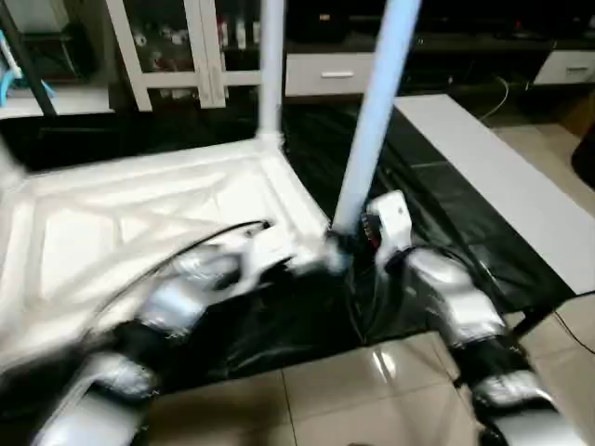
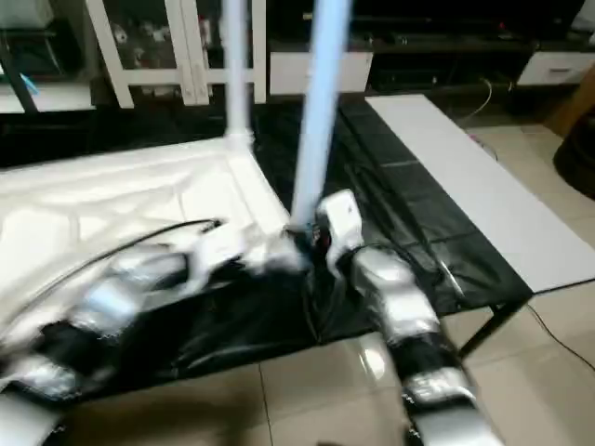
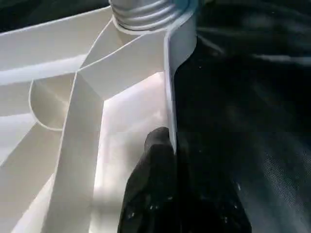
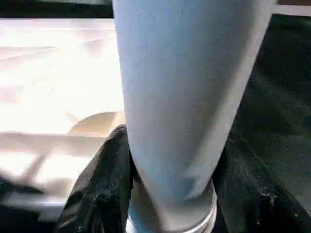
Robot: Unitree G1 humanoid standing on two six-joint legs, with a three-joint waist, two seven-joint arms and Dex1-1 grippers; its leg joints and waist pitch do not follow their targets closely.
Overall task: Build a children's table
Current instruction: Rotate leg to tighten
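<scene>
The white tabletop (image 1: 139,223) lies upside down on a black sheet, its ribbed underside facing up. One white leg (image 1: 271,74) stands upright in the far right corner socket. A second leg (image 1: 372,130) leans over the near right corner, its threaded end (image 3: 146,12) at the socket. My right gripper (image 1: 349,243) is shut on this leg's lower end, a black finger (image 4: 102,184) on each side. My left gripper (image 1: 311,260) is shut on the tabletop's thin rim (image 3: 170,97) just beside that corner.
The black sheet (image 1: 418,232) covers a table whose front edge stands above the tiled floor (image 1: 372,390). A long white board (image 1: 502,186) lies along the right. A white glass-door cabinet (image 1: 177,46) and a drawer (image 1: 330,72) stand behind.
</scene>
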